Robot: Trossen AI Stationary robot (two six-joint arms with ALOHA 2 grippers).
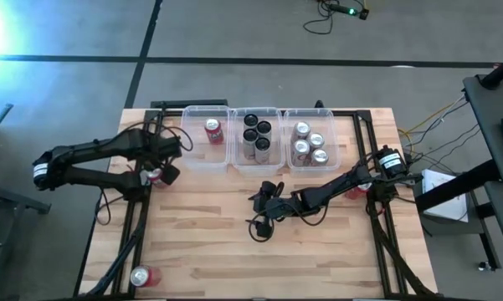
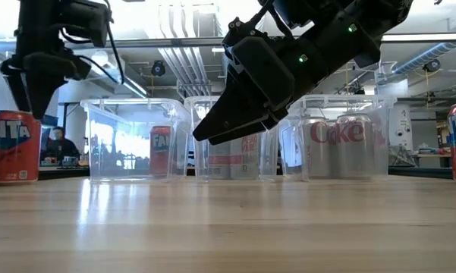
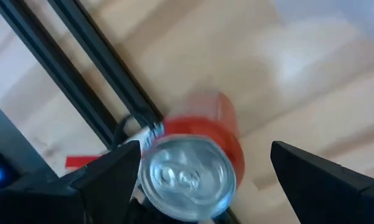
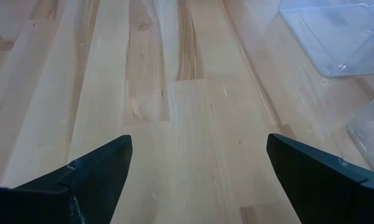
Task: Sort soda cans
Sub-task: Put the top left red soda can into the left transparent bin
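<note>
A red soda can (image 3: 196, 158) stands upright near the table's left edge (image 1: 155, 176), beside the black frame rails. My left gripper (image 3: 205, 149) hangs open just above it, pointing down, one finger on either side of its silver top; in the low view the fingers (image 2: 39, 98) end above the can (image 2: 15, 148). My right gripper (image 4: 199, 142) waits open, slanting down over bare wood at mid-table (image 1: 258, 215). Three clear bins stand at the far side: one red can (image 1: 213, 131), black cans (image 1: 256, 138) and silver cans (image 1: 310, 144).
Another red can (image 1: 357, 189) stands by the right arm's base, and one (image 1: 142, 276) at the near left corner. Black frame rails (image 3: 93, 74) run past the can under my left gripper. The bins' near walls (image 1: 238, 165) face open wood at mid-table.
</note>
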